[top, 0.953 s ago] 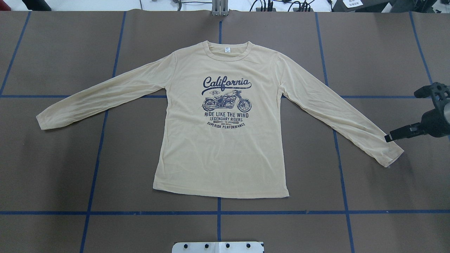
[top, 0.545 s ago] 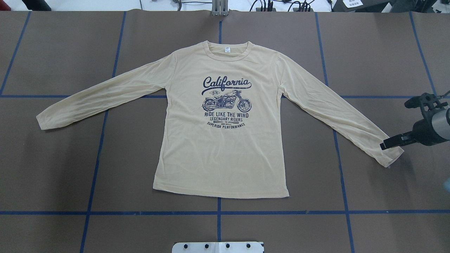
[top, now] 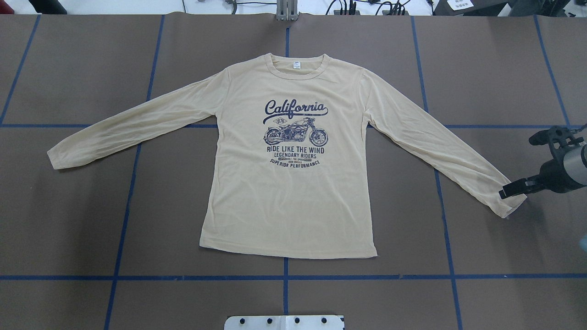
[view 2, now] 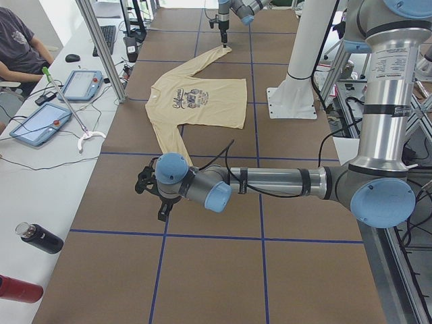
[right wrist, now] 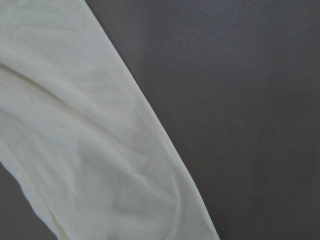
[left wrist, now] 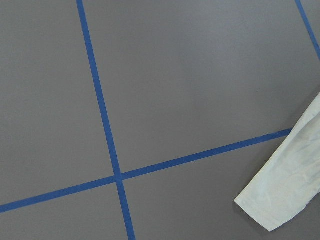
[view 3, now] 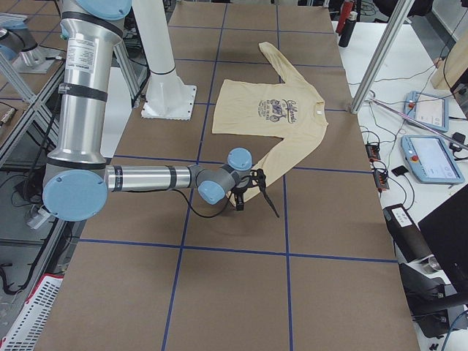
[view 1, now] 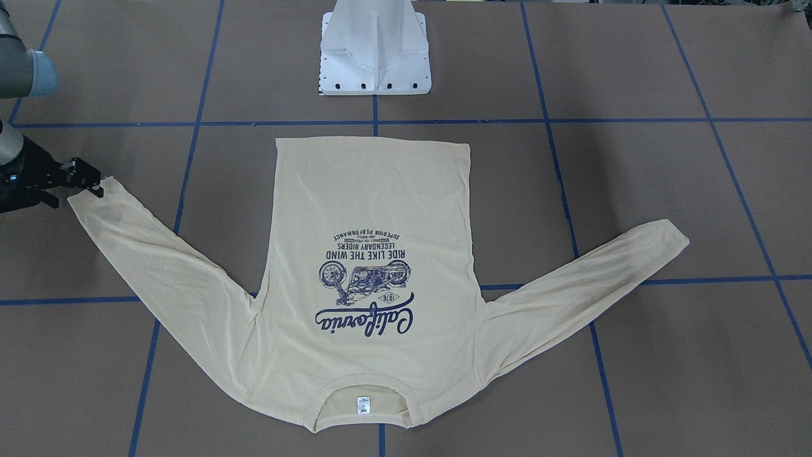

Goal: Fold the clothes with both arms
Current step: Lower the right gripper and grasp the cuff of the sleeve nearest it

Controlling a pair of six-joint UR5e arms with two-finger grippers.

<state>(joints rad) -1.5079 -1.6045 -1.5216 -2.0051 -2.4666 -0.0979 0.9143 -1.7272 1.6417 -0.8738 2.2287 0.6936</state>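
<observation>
Brown paper ruled off by blue tape (top: 137, 277) covers the long table (top: 69, 220), which runs between a white pedestal (view 1: 374, 51) on the robot's side and a bench (view 2: 40, 182) on the operators' side, where two pendants (view 2: 81, 84), a bottle (view 2: 40, 237) and a seated person (view 2: 17, 40) are seen. Right arm (view 3: 146, 178) reaches out low over the paper at one end of the table, left arm (view 2: 277, 182) higher up at the other. Between them the shirt (top: 284, 206) lies flat and fully spread at mid-table, print up, collar away from the robot, hem toward the pedestal, both sleeves angled out and no fold yet made. Over the last second the right gripper (top: 504, 191) has shifted toward the robot's side along the edge of the right sleeve (top: 435, 146), and its tip now overlaps the cloth just short of the right cuff (top: 512, 205) in the overhead view. Whether it touches the fabric cannot be told, but its jaws are wide open and just starting to close. The right wrist camera shows only sleeve and bare paper, which fits a close approach, and the move reads as the opening step, a reach for that cuff. Left gripper (view 2: 156, 199) hangs well above the paper, near but apart from the left cuff (left wrist: 285, 195) and outside the overhead view, and the state of its jaws cannot be told. A small white label (top: 297, 65) shows inside the collar.
</observation>
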